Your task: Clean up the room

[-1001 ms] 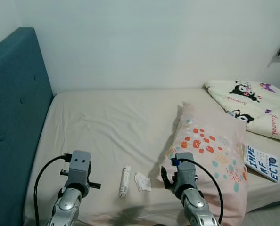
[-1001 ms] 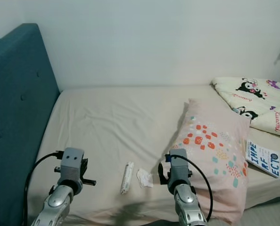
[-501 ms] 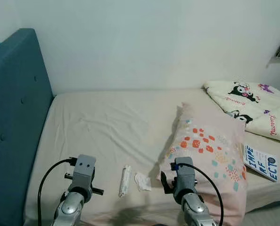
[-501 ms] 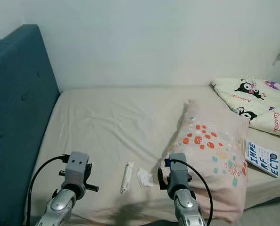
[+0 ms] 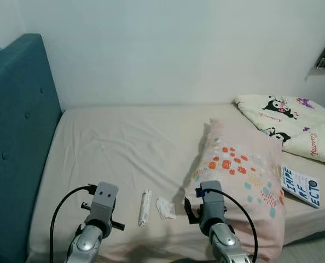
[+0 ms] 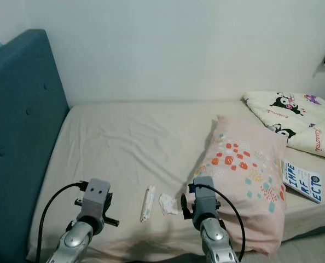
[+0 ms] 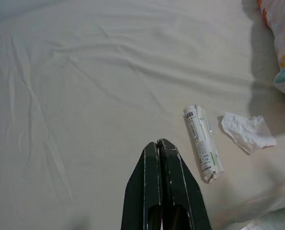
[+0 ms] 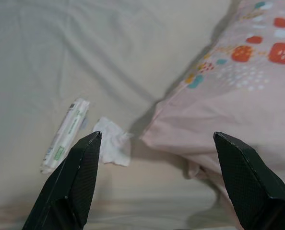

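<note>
Beige bed (image 5: 124, 142) near edge: pillow (image 5: 242, 175), then tube (image 5: 145, 207) lying lengthwise away from robot, tissue (image 5: 165, 208) just beside. Both between grippers. Right gripper (image 8: 157, 182) wide apart, nearer tissue; left gripper (image 7: 160, 146) pressed together, nearer tube.

I see a bed with a wrinkled beige sheet (image 5: 119, 142) and teal padded headboard (image 5: 15, 126). Lying on it: a white rolled paper tube (image 5: 145, 207) just beside a crumpled white tissue (image 5: 165, 209), a pink pillow with coloured spots (image 5: 242, 175), a cream cartoon-print blanket (image 5: 288, 123), and a blue-white lettered book (image 5: 300, 186).
</note>
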You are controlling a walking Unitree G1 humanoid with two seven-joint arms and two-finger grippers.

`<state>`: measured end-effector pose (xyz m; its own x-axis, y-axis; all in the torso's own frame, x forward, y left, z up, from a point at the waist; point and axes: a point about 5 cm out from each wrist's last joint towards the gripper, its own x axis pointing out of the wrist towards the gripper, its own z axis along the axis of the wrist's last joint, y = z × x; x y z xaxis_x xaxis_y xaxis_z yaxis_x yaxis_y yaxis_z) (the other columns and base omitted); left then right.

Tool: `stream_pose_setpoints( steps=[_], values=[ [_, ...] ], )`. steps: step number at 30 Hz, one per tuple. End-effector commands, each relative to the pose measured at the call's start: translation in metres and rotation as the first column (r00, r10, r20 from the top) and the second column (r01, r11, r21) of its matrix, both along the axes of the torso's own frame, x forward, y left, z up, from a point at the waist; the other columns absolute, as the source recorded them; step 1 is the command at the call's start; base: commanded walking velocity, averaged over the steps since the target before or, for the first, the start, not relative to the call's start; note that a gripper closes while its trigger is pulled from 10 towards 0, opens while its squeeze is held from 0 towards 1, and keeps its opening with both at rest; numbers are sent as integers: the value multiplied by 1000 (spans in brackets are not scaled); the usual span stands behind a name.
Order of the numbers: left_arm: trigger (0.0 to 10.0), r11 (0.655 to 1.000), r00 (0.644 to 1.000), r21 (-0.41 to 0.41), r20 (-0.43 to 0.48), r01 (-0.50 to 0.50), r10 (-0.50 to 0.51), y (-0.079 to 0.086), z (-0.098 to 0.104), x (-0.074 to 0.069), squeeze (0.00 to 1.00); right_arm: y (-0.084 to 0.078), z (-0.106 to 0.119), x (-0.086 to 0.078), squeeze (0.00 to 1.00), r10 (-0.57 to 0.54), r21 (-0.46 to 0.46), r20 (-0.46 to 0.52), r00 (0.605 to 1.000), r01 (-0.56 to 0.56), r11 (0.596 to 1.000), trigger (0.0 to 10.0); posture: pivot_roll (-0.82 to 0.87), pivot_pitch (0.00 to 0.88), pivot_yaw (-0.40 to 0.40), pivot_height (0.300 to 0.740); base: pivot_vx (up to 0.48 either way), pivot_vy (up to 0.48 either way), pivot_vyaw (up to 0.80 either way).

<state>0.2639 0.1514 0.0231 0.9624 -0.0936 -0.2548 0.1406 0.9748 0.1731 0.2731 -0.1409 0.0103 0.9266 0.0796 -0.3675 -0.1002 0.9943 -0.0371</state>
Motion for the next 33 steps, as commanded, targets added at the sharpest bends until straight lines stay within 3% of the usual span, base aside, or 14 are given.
stream_pose_setpoints(
  steps=[1, 13, 21, 25, 33],
  values=[
    [10000, 1000, 1000, 0, -10, 12, -12, -5, -2, -3, 0, -1, -3, -3, 0, -1, -5, -8, 1000, 1, 1000, 10000, 16, 0, -88, 646, 0, 0, 0],
    [10000, 994, 995, 32, -16, 101, -101, -10, -2, -11, 0, 6, -13, -16, 0, 19, 0, -48, 999, -19, 1000, 10000, 24, 0, -73, 626, 0, 0, 0],
    [10000, 993, 994, -38, 15, 111, -110, -15, 14, 6, 0, 6, -4, -5, 0, 25, 11, -34, 999, -25, 1000, 10000, 16, 51, -110, 617, 0, 0, 0],
    [10000, 983, 983, -16, 15, 184, -184, -15, 17, 7, 0, 4, -1, 0, 0, 27, 2, -29, 999, -27, 1000, 10000, 14, 71, -115, 617, 0, 0, 0],
    [10000, 987, 987, -14, 11, 159, -159, -6, 20, 6, 0, 7, 1, 4, 0, 38, 12, -29, 999, -37, 999, 10000, 20, 87, -116, 607, 0, 0, 0]
  ],
)
